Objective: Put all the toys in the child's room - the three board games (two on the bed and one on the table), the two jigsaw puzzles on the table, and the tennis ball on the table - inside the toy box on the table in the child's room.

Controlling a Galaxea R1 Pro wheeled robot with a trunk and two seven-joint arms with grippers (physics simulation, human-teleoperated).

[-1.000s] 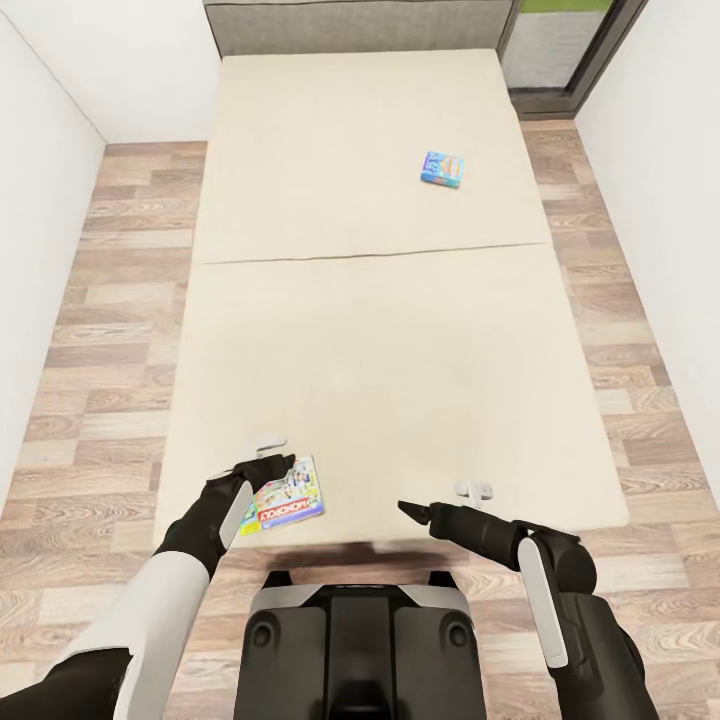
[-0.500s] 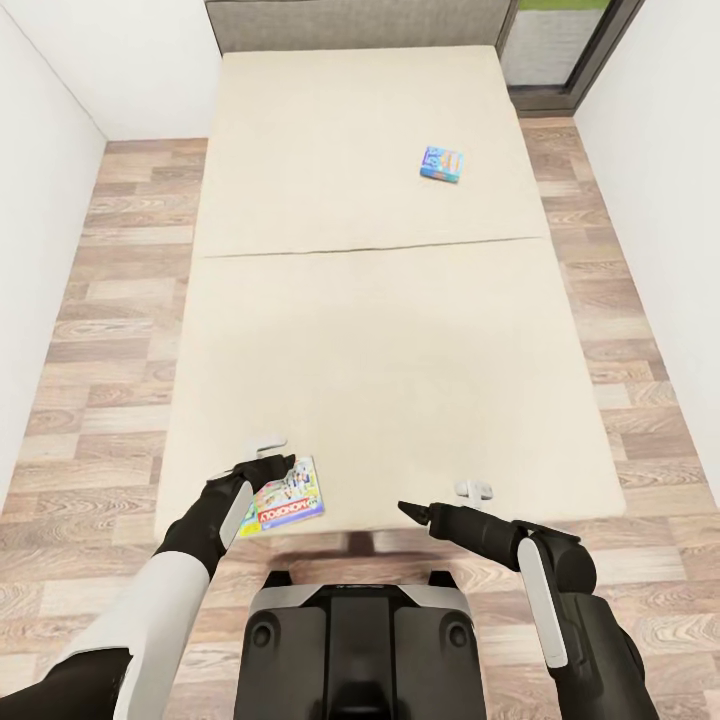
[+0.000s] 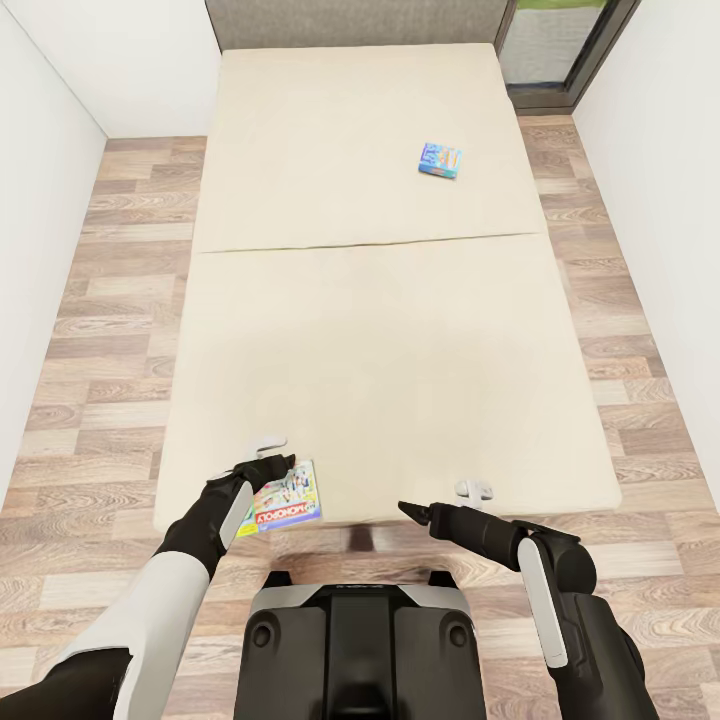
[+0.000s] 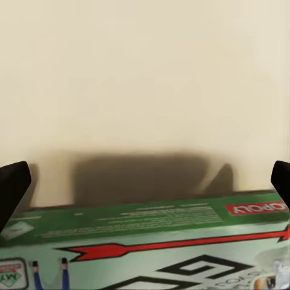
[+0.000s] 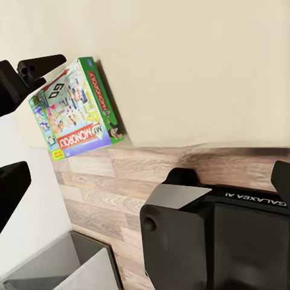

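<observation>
The robot is standing at the foot of the bed (image 3: pixel 380 330), looking down over its beige two-part mattress in the narrow room with the wood-plank floor (image 3: pixel 110 300). The left gripper (image 3: pixel 262 462) is holding the larger board game (image 3: pixel 287 497), the green-edged box with the red logo, its fingers (image 3: pixel 271 443) closing on the box's left edge. The box is hanging above the near left corner of the mattress; in the left wrist view its green side (image 4: pixel 145 216) is casting a shadow on the mattress below, so it is lifted clear of the surface. The right wrist view is showing the same box (image 5: pixel 75 109) tilted over the mattress edge, with the robot's dark base (image 5: pixel 223 241) beneath.

The right gripper (image 3: pixel 470 492) is hovering over the near right part of the bed, its fingers spread apart and gripping nothing.

The small blue board game (image 3: pixel 440 160) is lying flat on the far half of the mattress, toward the right side, well apart from both grippers.
</observation>
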